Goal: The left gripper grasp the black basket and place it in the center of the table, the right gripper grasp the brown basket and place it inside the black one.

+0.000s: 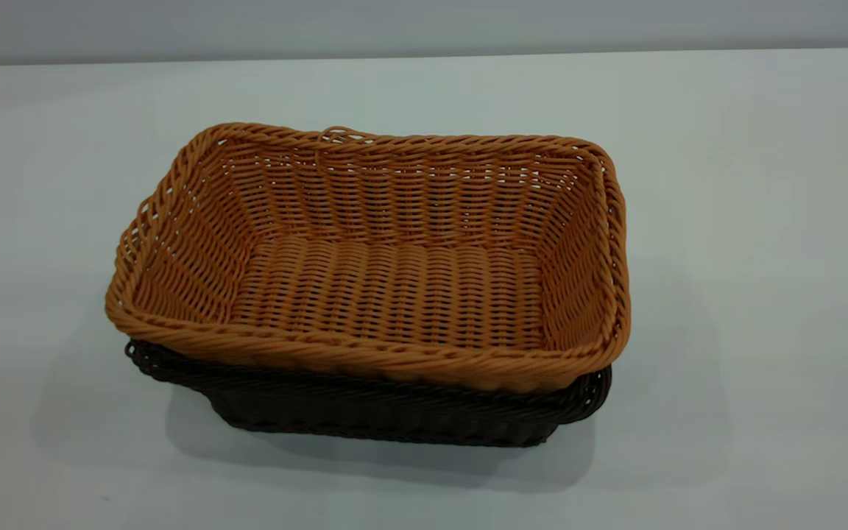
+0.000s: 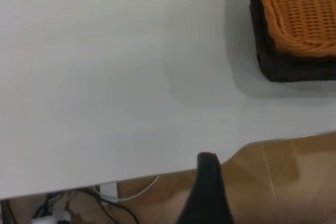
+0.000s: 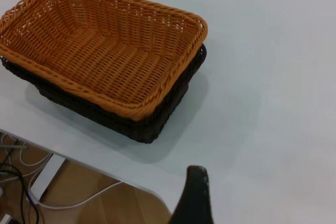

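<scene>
Exterior view: we find no arm over the table (image 1: 762, 221). Nearest us, the black basket's (image 1: 365, 412) wall and rim show beneath the brown basket (image 1: 387, 272), nested inside it near the table's centre and itself empty; we judge both placements done. From the wrist views, one fingertip each of the left gripper (image 2: 209, 192) and right gripper (image 3: 193, 198) hangs off the table's edge, probably withdrawn; finger spread we cannot tell.

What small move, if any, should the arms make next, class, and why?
Probably none beyond staying parked. The brown basket already sits nested in the black basket mid-table; one finger of the left gripper and of the right gripper shows, both clear of the baskets.
</scene>
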`<action>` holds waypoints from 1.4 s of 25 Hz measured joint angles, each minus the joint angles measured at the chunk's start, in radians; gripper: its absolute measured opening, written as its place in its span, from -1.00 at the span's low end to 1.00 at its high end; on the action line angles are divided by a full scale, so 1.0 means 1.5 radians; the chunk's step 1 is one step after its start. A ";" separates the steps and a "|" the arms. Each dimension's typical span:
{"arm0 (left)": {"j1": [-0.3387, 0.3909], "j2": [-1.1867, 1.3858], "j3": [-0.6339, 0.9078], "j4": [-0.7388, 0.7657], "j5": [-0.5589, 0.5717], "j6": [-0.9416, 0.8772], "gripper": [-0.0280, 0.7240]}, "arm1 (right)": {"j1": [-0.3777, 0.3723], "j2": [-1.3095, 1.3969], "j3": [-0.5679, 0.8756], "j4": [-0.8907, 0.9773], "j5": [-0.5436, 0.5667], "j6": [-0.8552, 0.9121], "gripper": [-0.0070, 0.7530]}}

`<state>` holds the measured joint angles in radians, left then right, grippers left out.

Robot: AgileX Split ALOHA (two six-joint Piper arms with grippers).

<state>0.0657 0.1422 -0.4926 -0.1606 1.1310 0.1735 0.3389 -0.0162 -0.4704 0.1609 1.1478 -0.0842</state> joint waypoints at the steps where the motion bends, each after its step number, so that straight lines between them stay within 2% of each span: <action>1: 0.000 0.000 0.002 0.004 -0.001 -0.011 0.53 | 0.000 0.000 0.000 0.000 0.000 0.000 0.57; 17: -0.010 -0.033 0.002 0.014 -0.008 -0.027 0.53 | -0.002 0.000 0.000 0.001 0.000 0.000 0.57; 19: -0.027 -0.058 0.002 0.014 -0.008 -0.027 0.53 | -0.026 0.000 0.000 0.006 0.000 0.000 0.57; 27: -0.066 -0.107 0.002 0.014 -0.006 -0.027 0.53 | -0.208 0.000 0.000 0.011 0.000 0.000 0.57; 31: -0.073 -0.108 0.002 0.014 -0.006 -0.028 0.53 | -0.248 0.000 0.000 0.011 0.000 0.000 0.57; 35: -0.074 -0.108 0.002 0.014 -0.006 -0.029 0.53 | -0.256 0.000 0.000 0.011 0.000 0.000 0.57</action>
<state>-0.0455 -0.0194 -0.4891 -0.1394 1.1222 0.1304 -0.0449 -0.0162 -0.4704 0.1769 1.1478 -0.0845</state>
